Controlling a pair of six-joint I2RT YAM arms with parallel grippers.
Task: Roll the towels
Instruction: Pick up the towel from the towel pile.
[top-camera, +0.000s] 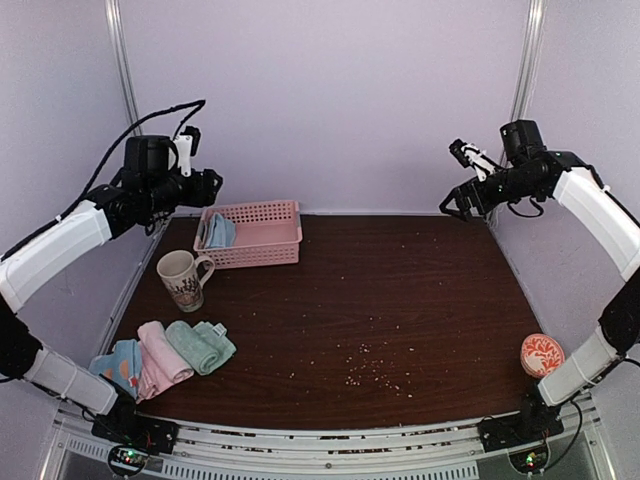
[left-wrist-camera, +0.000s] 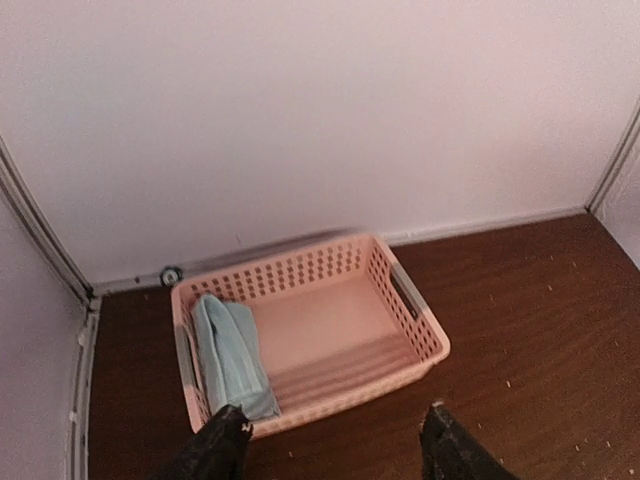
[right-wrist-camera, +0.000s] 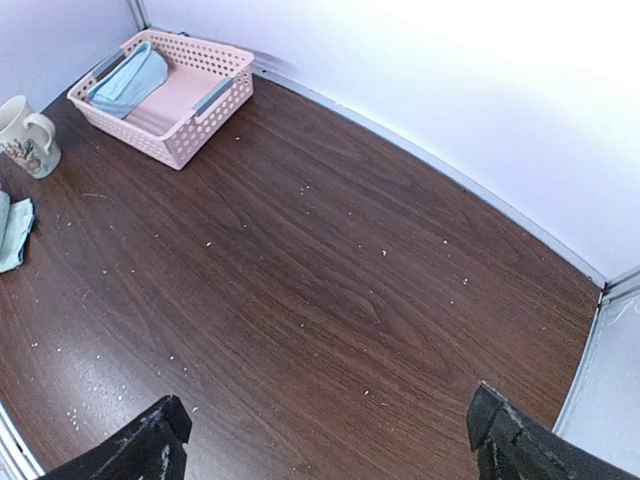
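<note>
top external view: left hand (left-wrist-camera: 335, 415) and right hand (right-wrist-camera: 328, 420) both spread, empty; dotted blue towel (top-camera: 118, 362), pink towel (top-camera: 160, 355) and green towel (top-camera: 200, 345) side by side at the table's (top-camera: 400, 300) 8 o'clock, light blue towel (top-camera: 220, 232) inside the pink basket (top-camera: 262, 207) at 11 o'clock.

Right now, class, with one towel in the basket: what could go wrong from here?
1. The light blue towel lies against the basket wall; the left gripper might snag or drag the basket.
2. The mug stands between basket and rolled towels, so a passing arm could knock it.
</note>
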